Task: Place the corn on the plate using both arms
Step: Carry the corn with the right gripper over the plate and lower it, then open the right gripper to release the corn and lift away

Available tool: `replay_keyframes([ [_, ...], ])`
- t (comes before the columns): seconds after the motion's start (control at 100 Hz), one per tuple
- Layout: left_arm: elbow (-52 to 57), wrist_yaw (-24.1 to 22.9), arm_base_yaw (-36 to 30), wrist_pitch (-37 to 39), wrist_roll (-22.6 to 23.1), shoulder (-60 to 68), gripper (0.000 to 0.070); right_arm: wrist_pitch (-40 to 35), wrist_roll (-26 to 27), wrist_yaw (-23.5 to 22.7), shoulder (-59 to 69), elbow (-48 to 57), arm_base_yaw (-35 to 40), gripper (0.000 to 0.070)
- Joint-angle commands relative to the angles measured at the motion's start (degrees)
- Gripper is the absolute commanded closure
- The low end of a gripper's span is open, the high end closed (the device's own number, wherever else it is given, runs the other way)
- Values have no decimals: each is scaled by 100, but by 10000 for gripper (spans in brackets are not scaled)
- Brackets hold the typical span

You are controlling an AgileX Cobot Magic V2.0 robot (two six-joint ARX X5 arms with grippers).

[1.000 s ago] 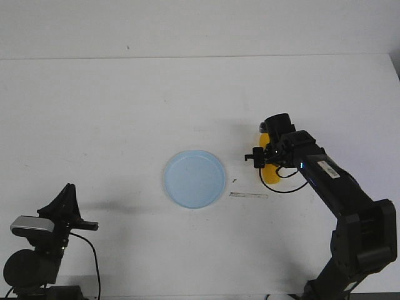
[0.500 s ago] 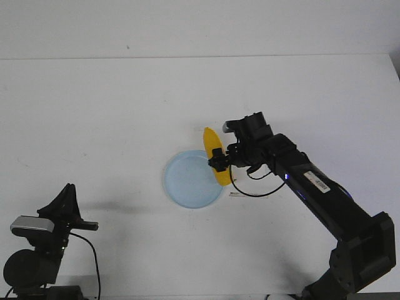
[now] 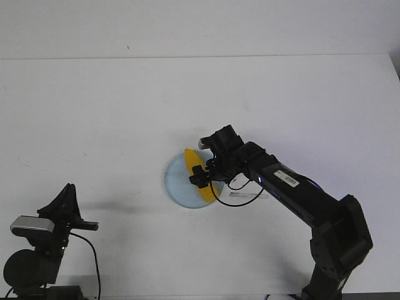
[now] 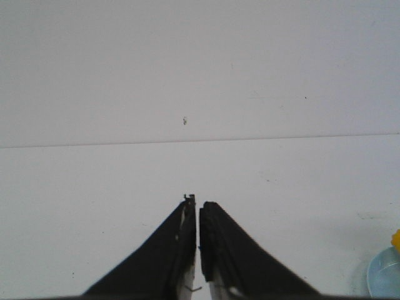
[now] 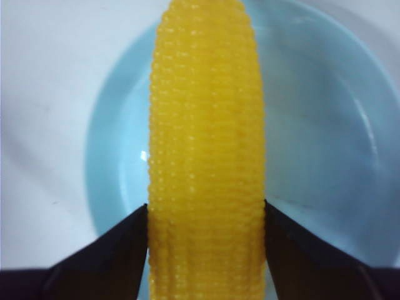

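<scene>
The pale blue plate [image 3: 178,181] lies at the table's middle. My right gripper [image 3: 201,175] is shut on the yellow-orange corn [image 3: 195,173] and holds it over the plate's right half, lying lengthwise across it. In the right wrist view the corn [image 5: 206,144] fills the middle, pinched between the two black fingers [image 5: 112,250], with the plate [image 5: 325,156] right beneath it. Whether the corn touches the plate I cannot tell. My left gripper [image 3: 69,194] rests shut and empty at the front left, far from the plate. In the left wrist view it [image 4: 197,206] points over bare table.
A thin pale strip [image 3: 248,195] lies on the table just right of the plate, under the right arm [image 3: 294,187]. The plate's edge [image 4: 384,281] and a bit of the corn [image 4: 396,239] show at the rim of the left wrist view.
My right gripper has carried the corn leftward from the table right of the plate to over the plate. The left arm has not moved.
</scene>
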Motion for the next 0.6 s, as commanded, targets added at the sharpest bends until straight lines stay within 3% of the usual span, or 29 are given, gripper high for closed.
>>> replay_keyframes([
  [0.0, 44, 4, 11, 74, 68, -7, 699, 35, 127, -9, 195, 83, 68, 387],
  [0.21, 44, 4, 11, 72, 68, -7, 699, 46, 151, -11, 289, 83, 164, 335],
  [0.34, 44, 4, 11, 74, 68, -7, 699, 133, 151, -13, 289, 85, 208, 243],
  [0.59, 44, 4, 11, 74, 68, -7, 699, 90, -114, -11, 229, 310, 175, 242],
])
